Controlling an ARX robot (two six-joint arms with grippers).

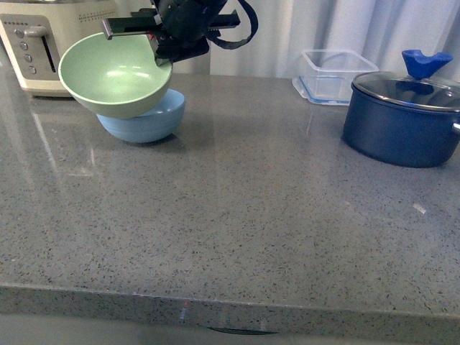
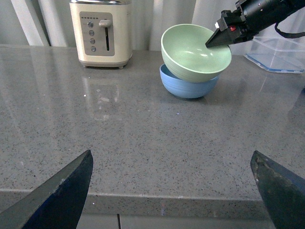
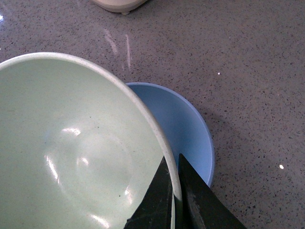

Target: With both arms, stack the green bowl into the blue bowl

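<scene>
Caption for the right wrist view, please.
Right gripper pinches the tilted green bowl by its rim, over the blue bowl on the counter.

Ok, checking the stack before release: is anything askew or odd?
The green bowl is tilted over the blue bowl, not nested level, its rim pinched by the right gripper. Nothing looks spilled or broken.

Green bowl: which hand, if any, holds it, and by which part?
The right hand grips the green bowl by its rim, one finger inside and one outside. The left hand is open and holds nothing.
</scene>
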